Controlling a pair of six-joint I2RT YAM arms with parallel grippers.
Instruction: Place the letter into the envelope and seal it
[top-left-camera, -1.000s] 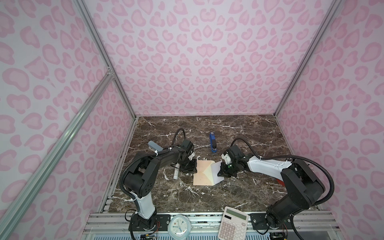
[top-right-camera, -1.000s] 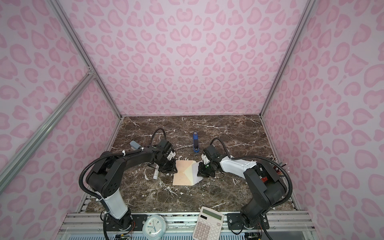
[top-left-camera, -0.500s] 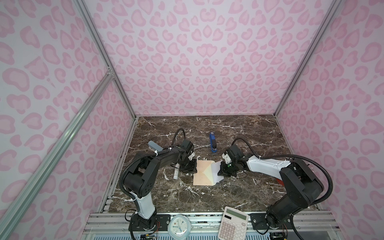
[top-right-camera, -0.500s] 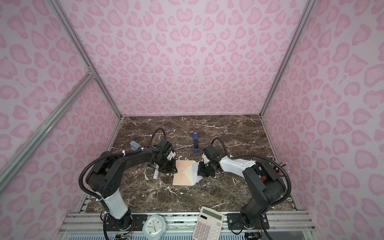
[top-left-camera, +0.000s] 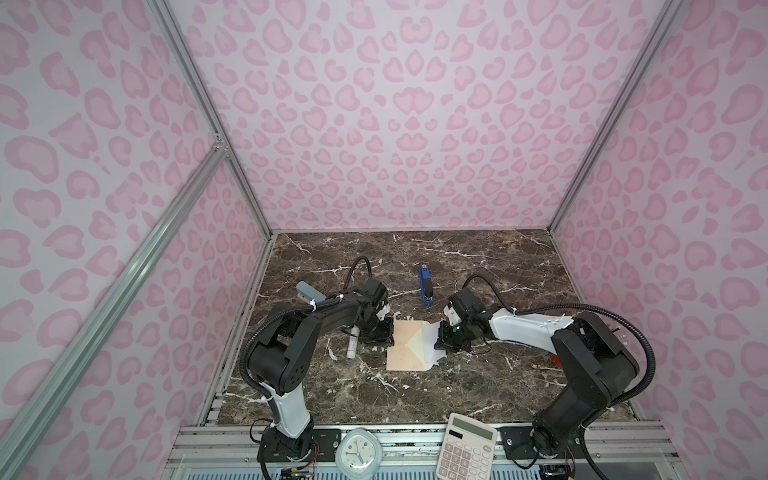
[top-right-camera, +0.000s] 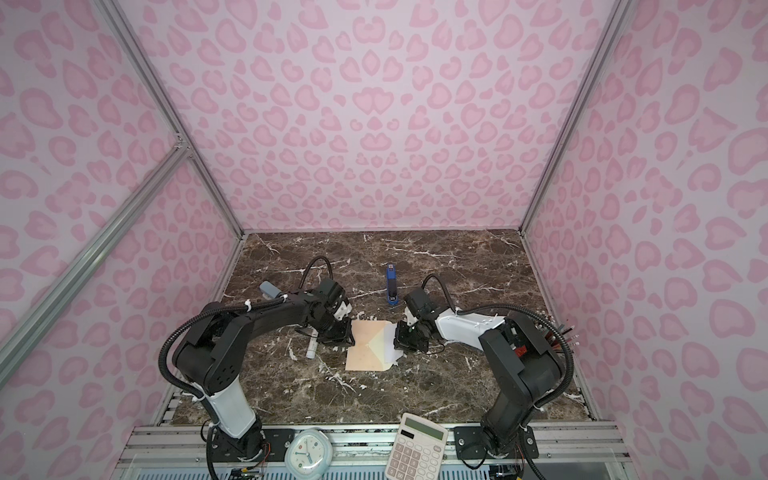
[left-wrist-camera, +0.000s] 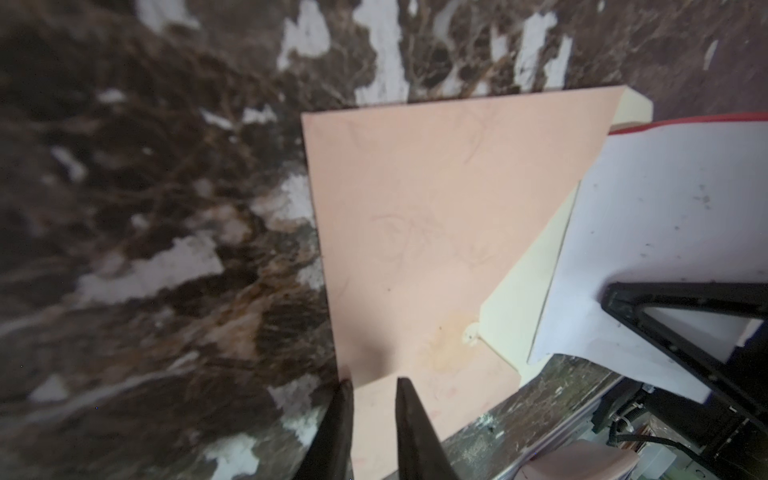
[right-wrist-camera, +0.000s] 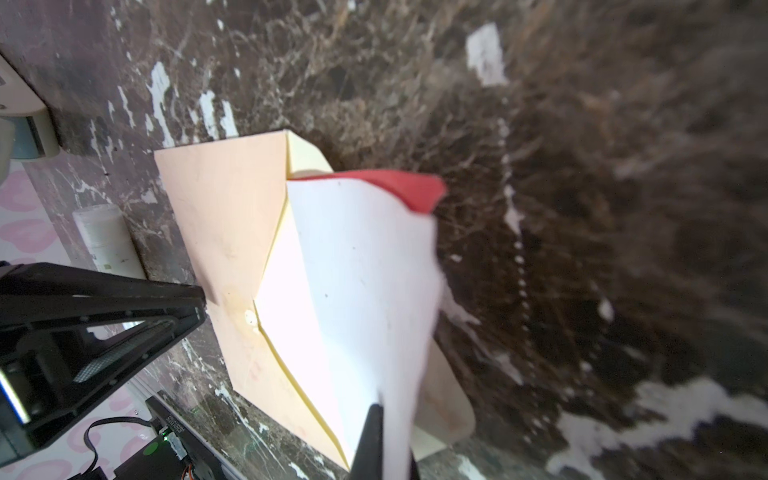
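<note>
Barely anything moved since before: your letter (right-wrist-camera: 365, 291) stays half inside the envelope (top-left-camera: 405, 347), beside the glue stick (top-left-camera: 352, 345). Right gripper (right-wrist-camera: 388, 444) still pinches the letter's outer edge; left gripper (left-wrist-camera: 370, 399), jaws narrow, rests at the envelope's opposite edge.

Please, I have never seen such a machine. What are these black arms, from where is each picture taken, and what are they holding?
Two robot arms stand on a brown marble table. Two pictures look down from above; the other two come from cameras on each arm's wrist. A flat peach paper envelope lies between the arms. The left tool is nearly closed on its edge. The right tool is shut on a pale sheet with red edging, the letter, at the open mouth. Also present: a blue stapler, a white tube, a clock, a calculator.
</note>
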